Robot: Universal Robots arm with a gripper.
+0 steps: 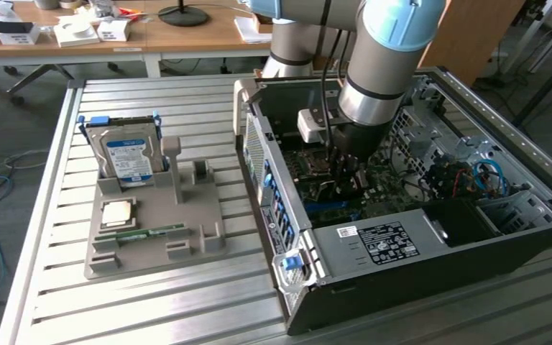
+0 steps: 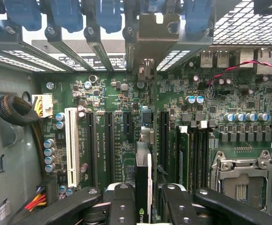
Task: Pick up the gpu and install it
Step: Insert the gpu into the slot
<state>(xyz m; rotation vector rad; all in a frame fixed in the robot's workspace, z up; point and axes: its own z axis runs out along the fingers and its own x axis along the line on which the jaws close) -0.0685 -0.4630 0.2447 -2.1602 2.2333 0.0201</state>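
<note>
My gripper (image 2: 145, 204) reaches down into the open computer case (image 1: 256, 144), above the motherboard (image 2: 107, 93). It is shut on the gpu (image 2: 143, 168), a thin dark card seen edge-on between the two black fingers (image 2: 121, 201). The card stands upright over the expansion slots, between the long black slots. Its pale metal bracket (image 2: 150, 33) sits against the rear slot openings of the case. In the exterior view the gripper (image 1: 348, 172) is low inside the case, and the arm hides most of the card.
A grey holder (image 1: 156, 223) on the slatted table carries a hard drive (image 1: 127, 154), a CPU (image 1: 118, 213) and a memory stick (image 1: 152, 233). Inside the case are a white slot (image 2: 71, 145), a CPU socket (image 2: 241, 180), a cable bundle (image 2: 14, 110) and the power supply (image 1: 382, 244).
</note>
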